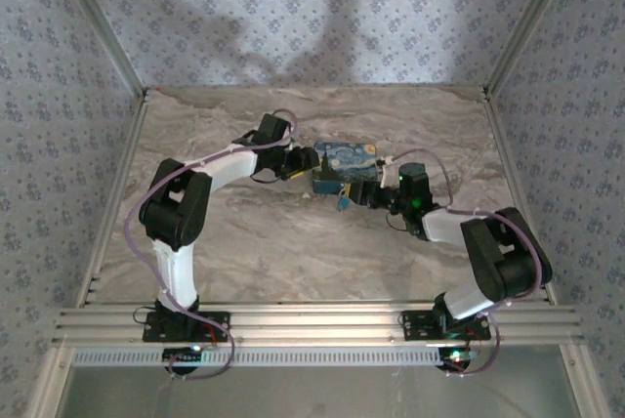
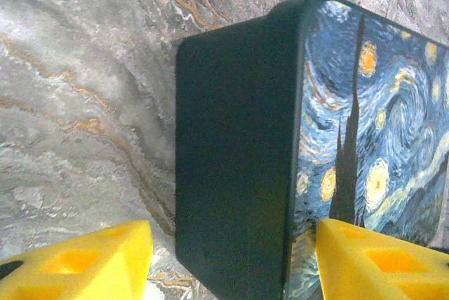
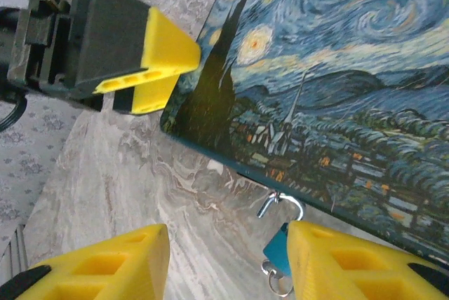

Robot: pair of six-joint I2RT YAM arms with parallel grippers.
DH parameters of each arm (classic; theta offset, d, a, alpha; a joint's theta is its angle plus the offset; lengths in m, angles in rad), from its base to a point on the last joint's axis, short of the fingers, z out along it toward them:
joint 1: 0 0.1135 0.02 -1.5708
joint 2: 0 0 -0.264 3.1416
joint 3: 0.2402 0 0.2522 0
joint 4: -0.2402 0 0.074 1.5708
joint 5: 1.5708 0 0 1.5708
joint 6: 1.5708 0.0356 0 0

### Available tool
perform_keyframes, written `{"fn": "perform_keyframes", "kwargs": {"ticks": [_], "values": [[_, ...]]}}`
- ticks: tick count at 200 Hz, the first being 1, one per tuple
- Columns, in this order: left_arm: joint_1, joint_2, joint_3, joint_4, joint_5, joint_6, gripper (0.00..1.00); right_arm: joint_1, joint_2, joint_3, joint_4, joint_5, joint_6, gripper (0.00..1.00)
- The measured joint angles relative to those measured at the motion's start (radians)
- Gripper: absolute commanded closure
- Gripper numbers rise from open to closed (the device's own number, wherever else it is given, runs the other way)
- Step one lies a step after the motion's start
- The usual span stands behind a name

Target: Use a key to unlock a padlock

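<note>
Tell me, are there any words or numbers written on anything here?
There is no readable text.
The painted tin shows only a swirly night-sky picture, with no lettering.
The padlock beside it is too small and blurred to show any marking.

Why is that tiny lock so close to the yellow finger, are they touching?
Cannot tell. In the right wrist view the padlock sits beside a finger of the right gripper, which covers its edge, so neither contact nor gap shows.
</note>
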State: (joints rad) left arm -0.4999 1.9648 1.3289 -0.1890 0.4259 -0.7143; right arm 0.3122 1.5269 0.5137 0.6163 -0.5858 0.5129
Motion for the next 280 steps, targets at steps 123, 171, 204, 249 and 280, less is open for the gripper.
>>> {"fn": "perform_keyframes", "kwargs": {"ticks": [123,171,204,249,280], "values": [[0.000,-0.039,-0.060,0.032,-0.007,-0.030,0.38,-0.028,0.051,-0.005,-0.016,-0.067,-0.054,0.45],[0.000,-0.040,-0.063,0.034,-0.007,-0.035,0.38,-0.021,0.125,0.009,0.016,-0.086,-0.031,0.45],[0.000,-0.041,-0.065,0.037,-0.007,-0.039,0.39,-0.014,0.170,0.032,0.031,-0.089,-0.023,0.45],[0.000,-0.047,-0.078,0.051,-0.007,-0.047,0.38,-0.008,0.224,0.060,0.074,-0.089,-0.011,0.46],[0.000,-0.049,-0.086,0.061,-0.006,-0.055,0.39,-0.003,0.255,0.069,0.099,-0.089,0.000,0.46]]}}
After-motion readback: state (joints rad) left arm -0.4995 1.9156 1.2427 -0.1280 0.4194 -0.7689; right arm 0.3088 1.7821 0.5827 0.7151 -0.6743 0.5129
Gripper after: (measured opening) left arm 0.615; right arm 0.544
